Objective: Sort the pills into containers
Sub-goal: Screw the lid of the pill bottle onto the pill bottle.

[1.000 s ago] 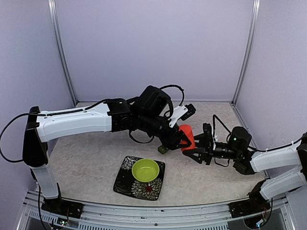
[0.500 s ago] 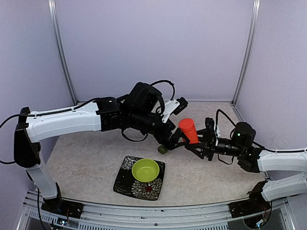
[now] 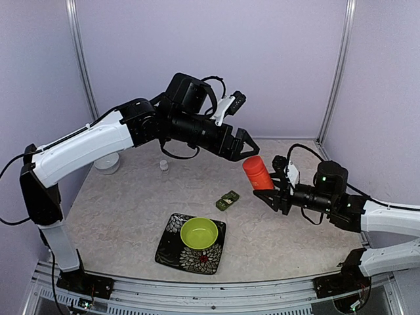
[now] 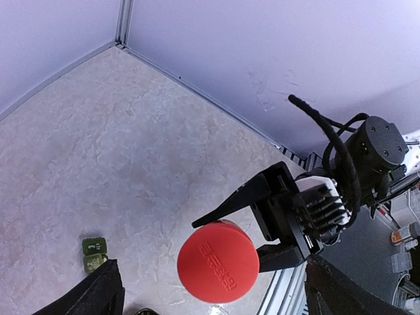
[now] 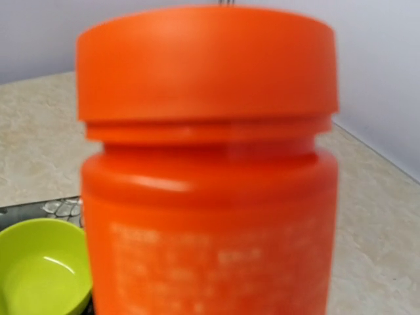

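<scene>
An orange pill bottle (image 3: 254,172) with its cap on hangs tilted above the table, and my right gripper (image 3: 268,182) is shut on its body. In the right wrist view the bottle (image 5: 207,164) fills the frame and hides the fingers. My left gripper (image 3: 241,149) stands open in the air just above and left of the bottle, touching nothing. Its fingers (image 4: 102,292) frame the bottle's red cap (image 4: 218,261) from above. The dark green containers (image 3: 228,200) lie on the table below, also seen in the left wrist view (image 4: 95,253). The pills are hidden.
A lime-green bowl (image 3: 199,232) sits on a black-and-white patterned plate (image 3: 176,252) near the front. The bowl (image 5: 39,269) also shows beside the bottle in the right wrist view. A white round object (image 3: 108,163) and a small clear cup (image 3: 164,165) stand at the left rear.
My left gripper opened, came off the bottle and rose up and back. The right gripper kept the bottle and lifted it slightly. The containers are now uncovered.
</scene>
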`<state>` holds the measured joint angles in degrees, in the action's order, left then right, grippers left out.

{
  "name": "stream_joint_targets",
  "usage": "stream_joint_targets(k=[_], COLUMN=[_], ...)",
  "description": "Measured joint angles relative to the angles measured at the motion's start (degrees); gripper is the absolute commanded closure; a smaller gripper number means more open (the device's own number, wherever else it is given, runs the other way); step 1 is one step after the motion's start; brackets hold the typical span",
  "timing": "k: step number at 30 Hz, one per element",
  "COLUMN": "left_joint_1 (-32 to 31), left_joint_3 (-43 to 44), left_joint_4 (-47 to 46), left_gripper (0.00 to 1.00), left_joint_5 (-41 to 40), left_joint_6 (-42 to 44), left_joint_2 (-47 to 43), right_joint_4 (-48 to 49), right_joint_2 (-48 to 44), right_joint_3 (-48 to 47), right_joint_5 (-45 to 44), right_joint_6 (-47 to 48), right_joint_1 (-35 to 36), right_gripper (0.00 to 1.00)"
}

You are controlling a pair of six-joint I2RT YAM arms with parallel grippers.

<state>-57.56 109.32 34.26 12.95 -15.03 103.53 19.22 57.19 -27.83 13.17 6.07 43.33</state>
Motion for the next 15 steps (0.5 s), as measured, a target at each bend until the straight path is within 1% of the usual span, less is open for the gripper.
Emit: stream_joint_targets(k=[4,10,15], left_joint_1=[0.0,0.0,0.0], left_joint_3=[3.87,4.22,4.24], left_joint_4=[2.93,6.69,8.0], left_gripper=[0.11,0.17,0.2], left_joint_5=[0.59,0.98,1.46], left_joint_6=[-0.46,-1.18,-1.29], left_joint_2=[3.52,6.45,7.06], right_joint_4=[-2.23,-4.09,-5.01], right_joint_2=[0.76,1.16,1.97], right_joint_3=[-1.81,-2.34,-2.56], right_joint_5=[-4.17,-8.04,-9.81], right_joint_6=[1.22,2.14,2.67], right_joint_1=[2.54,4.2,4.79], right_gripper=[0.76,0.77,0.78])
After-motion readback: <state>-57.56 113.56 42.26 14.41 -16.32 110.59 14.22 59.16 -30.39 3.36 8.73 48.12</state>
